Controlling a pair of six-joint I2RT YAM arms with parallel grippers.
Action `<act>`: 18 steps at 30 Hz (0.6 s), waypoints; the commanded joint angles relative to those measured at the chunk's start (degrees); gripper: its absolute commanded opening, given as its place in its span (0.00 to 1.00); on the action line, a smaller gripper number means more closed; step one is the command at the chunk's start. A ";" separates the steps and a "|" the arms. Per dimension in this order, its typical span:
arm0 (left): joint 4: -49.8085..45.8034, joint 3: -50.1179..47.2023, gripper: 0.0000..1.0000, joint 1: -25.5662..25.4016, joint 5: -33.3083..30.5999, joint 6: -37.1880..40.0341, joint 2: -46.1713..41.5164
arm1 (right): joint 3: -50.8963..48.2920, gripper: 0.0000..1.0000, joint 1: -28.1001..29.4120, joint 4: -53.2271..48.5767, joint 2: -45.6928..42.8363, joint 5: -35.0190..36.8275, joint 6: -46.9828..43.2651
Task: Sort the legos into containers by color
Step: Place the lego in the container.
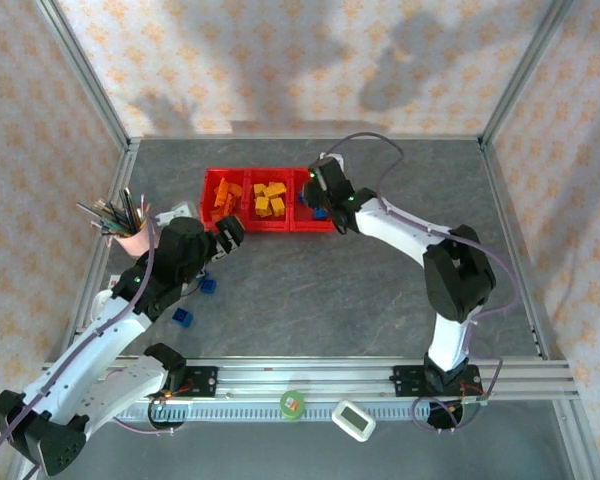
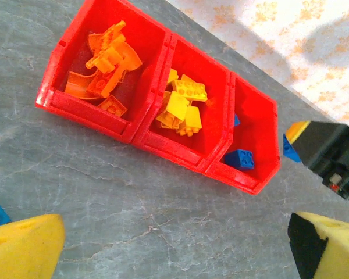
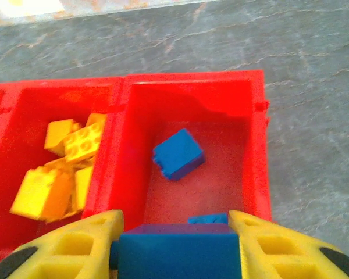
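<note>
Bench [image 1: 310, 290]: grey sheet w/ pale stone-like veining, matt and flat.
Room: we find a cell closed on three sides by walls [image 1: 280, 60] papered cream w/ an orange flower print; soft shadows [image 1: 420, 75] lie on the rear one.
Frame: aluminium posts [image 1: 85, 70] at the corners; a slotted rail [image 1: 310, 375] along the near edge carries both arm bases.
Tray [image 1: 270, 229]: three red bins joined in a row, flat on the bench at rear-ctr.
Left bin [image 2: 81, 110]: orange pieces [image 2: 104, 64], arches incl., heaped.
Mid bin [image 2: 168, 148]: yellow bricks [image 2: 183, 102], heaped.
Right bin [image 3: 253, 145]: a blue brick [image 3: 178, 154] tilted near its ctr; a second blue brick [image 3: 208, 219] partly hidden by the held blue brick [image 3: 177, 258].
Right jaws: narrow, clamped on the held blue brick btwn yellow fingers [image 3: 75, 250], above the right bin.
Left jaws: wide apart, yellow fingers [image 2: 23, 244] at either side of our view, over bench just in front of the tray.
Loose blue bricks: first loose brick [image 1: 208, 285] beside the left arm [image 1: 110, 330]; second loose brick [image 1: 183, 318] nearer the rail; both on the bench, well apart from the tray.
Pink cup [image 1: 132, 238]: holds pencils, leaning; stands at the left edge of the bench.
Ledge outside rail: a round green item [image 1: 293, 404] and a white device [image 1: 354, 420]; we cannot tell what either is.
</note>
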 commanded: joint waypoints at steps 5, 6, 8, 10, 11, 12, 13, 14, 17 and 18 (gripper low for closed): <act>3.46 -0.07 1.00 0.21 0.33 1.55 1.03 | 12.40 0.34 -0.39 -4.00 11.10 5.81 -3.69; 3.28 0.04 1.00 0.25 0.15 1.64 1.04 | 13.58 0.35 -0.39 -4.02 12.22 6.01 -4.02; 2.93 0.18 1.00 0.26 -0.41 1.64 1.00 | 15.53 0.39 -0.48 -4.45 14.43 6.48 -4.25; 2.85 0.27 1.00 0.20 -0.73 1.73 0.86 | 17.49 0.44 -0.57 -5.63 15.89 7.08 -4.54; 2.79 0.21 1.00 0.25 -0.80 1.73 0.78 | 18.01 0.46 -0.57 -6.08 16.19 7.30 -4.62; 2.88 0.28 1.00 0.21 -0.80 1.80 0.71 | 18.25 0.48 -0.52 -6.14 16.19 7.33 -4.73; 3.00 0.21 1.00 0.21 -0.82 1.89 0.77 | 18.08 0.50 -0.57 -6.05 15.76 7.16 -4.88; 3.13 0.30 1.00 0.20 -0.82 1.99 0.77 | 17.84 0.54 -0.57 -5.80 15.12 6.74 -5.15; 3.23 0.58 1.00 0.27 -0.91 2.15 1.03 | 16.69 0.57 -0.56 -5.08 13.08 5.54 -5.65; 3.31 0.69 1.00 0.26 -0.83 2.17 1.12 | 16.25 0.59 -0.57 -4.94 12.33 5.22 -5.71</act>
